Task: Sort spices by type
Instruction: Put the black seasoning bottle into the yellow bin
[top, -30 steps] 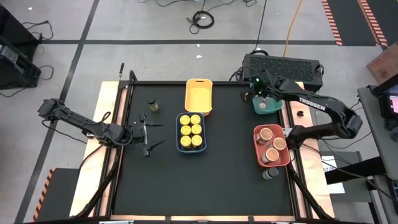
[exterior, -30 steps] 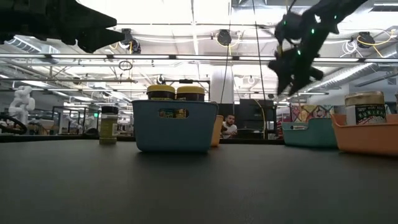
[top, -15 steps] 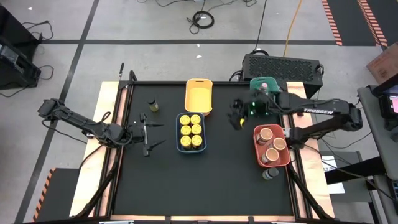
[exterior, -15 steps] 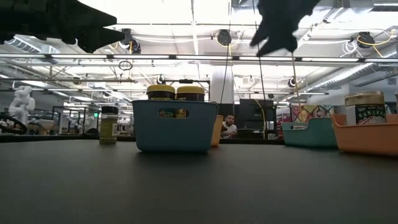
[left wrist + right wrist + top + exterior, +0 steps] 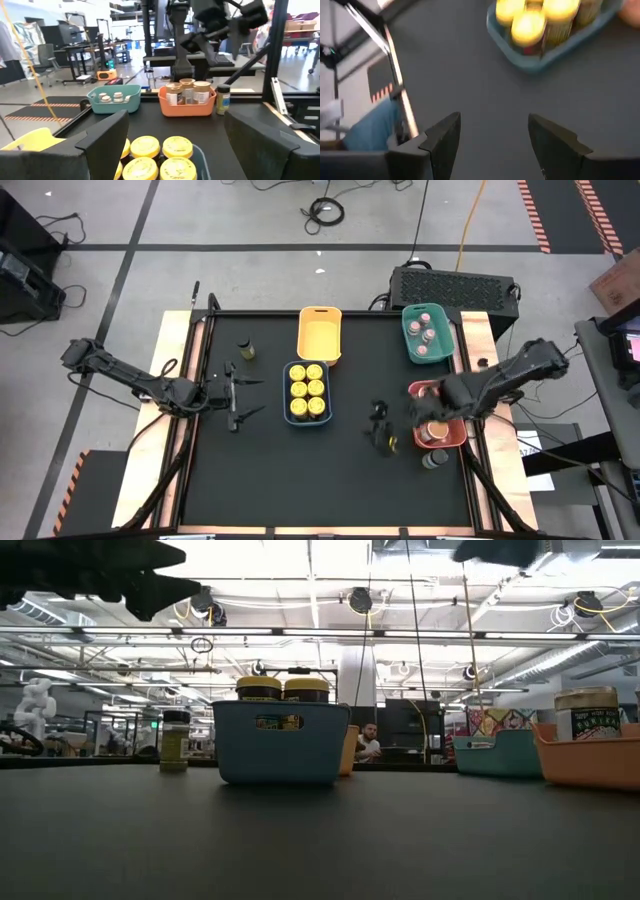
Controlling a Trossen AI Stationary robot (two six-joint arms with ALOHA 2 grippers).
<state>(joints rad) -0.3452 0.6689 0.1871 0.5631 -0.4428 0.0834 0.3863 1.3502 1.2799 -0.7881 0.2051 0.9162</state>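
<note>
Jaws of right gripper [image 5: 381, 427] apart, empty, above bare tabletop [image 5: 300, 480] at 9 o'clock of red tray [image 5: 412, 392]. Left gripper [image 5: 240, 394] jaws spread, empty, at tabletop's 9 o'clock edge. Yellow-lidded jars [image 5: 306, 391] fill blue tray [image 5: 289, 394]; labels unreadable.

Six yellow-lidded jars [image 5: 306, 389] stand upright, packed together at frame centre. One dark-lidded jar [image 5: 245, 350] stands alone, upper left. Pink-lidded jars [image 5: 427, 336] cluster upper right; peach-topped tubs [image 5: 187, 92] below them.
</note>
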